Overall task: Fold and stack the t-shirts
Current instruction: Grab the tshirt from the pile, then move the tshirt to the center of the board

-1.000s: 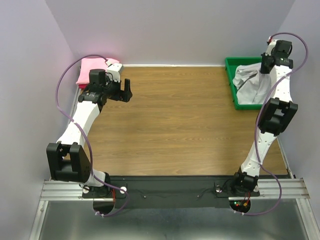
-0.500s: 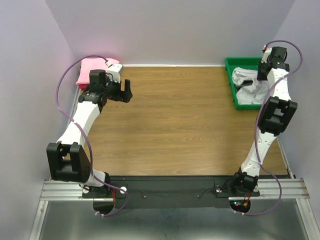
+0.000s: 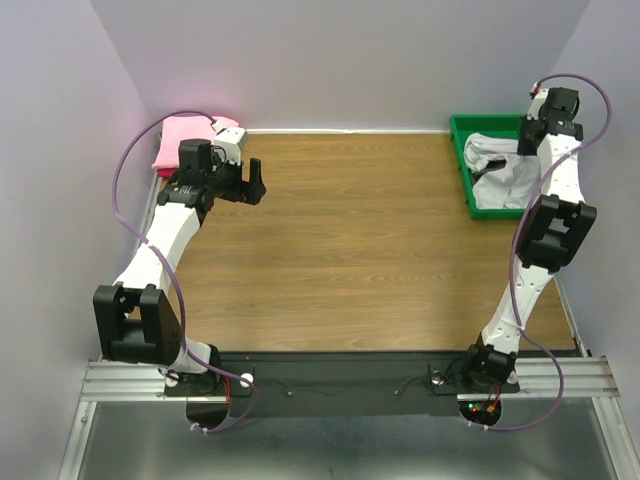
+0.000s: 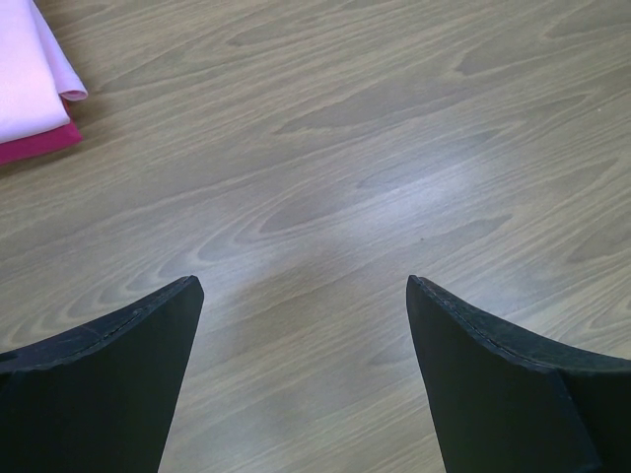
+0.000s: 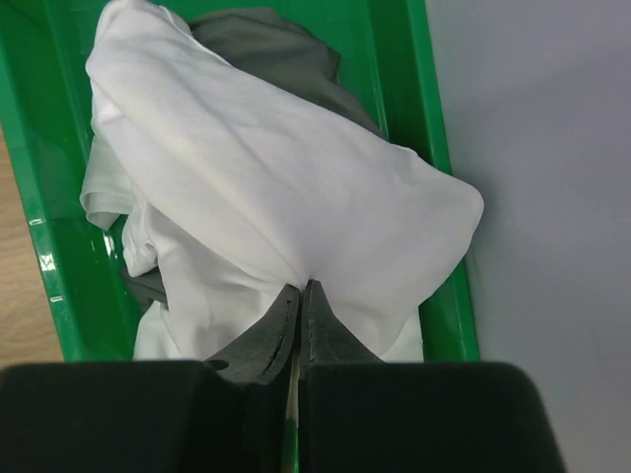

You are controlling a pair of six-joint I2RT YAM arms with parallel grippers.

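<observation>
White t-shirt (image 5: 266,197) lies heaped in the green tray (image 5: 39,197), upper right of the overhead view. The right fingers (image 5: 258,345) pinch shut on its fold. The left fingers (image 4: 118,374) gape empty, upper left.

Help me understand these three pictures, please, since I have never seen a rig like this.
These are two robot arms bolted to the near edge of a wooden table, each ending in a two-finger gripper. The overhead picture is taken from above and behind them; the other two come from small cameras on the wrists, so each shows its own fingers. The left gripper is open and empty above bare wood, near a folded pink t-shirt in the far left corner. At the far right stands a green tray holding a crumpled white t-shirt over a dark grey t-shirt. The right gripper is shut, pinching a fold of the white one.
</observation>
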